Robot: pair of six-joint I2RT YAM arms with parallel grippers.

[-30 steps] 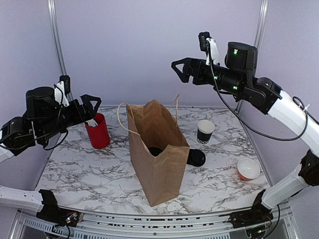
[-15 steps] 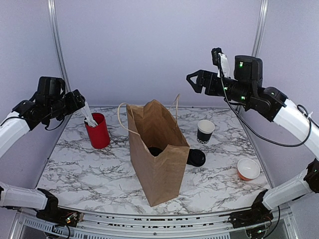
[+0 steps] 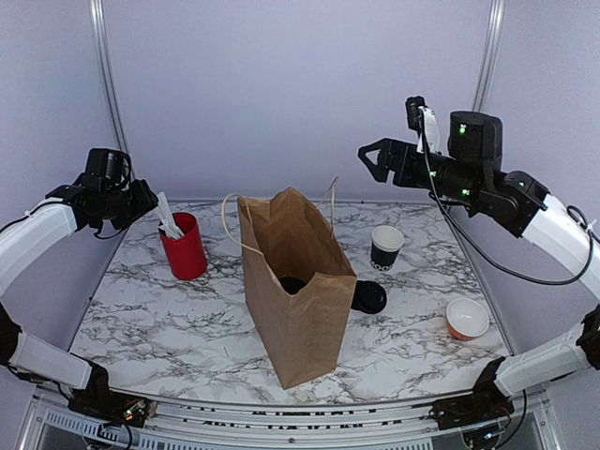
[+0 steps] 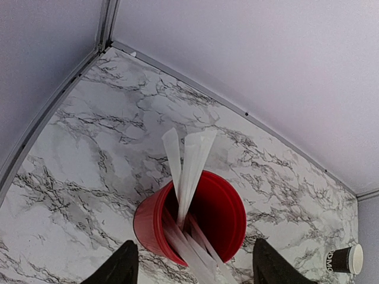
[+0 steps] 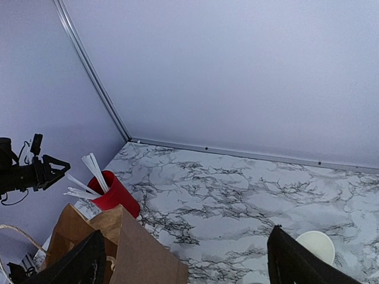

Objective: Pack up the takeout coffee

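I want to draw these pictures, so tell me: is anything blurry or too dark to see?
Top external view: soft, even light and sharp, but the inside of the paper bag is shadowy. Left wrist view: the red cup is crisp; the left hand is just dark shapes. Right wrist view: the right hand looks dark and a bit fuzzy.

I work over a white marble-patterned table [image 3: 159, 319] veined with grey. Plain pale lilac walls [image 3: 281, 84] close it in behind and at both sides. Slim metal posts [image 3: 106, 84] stand at the back corners. The light is soft and even.
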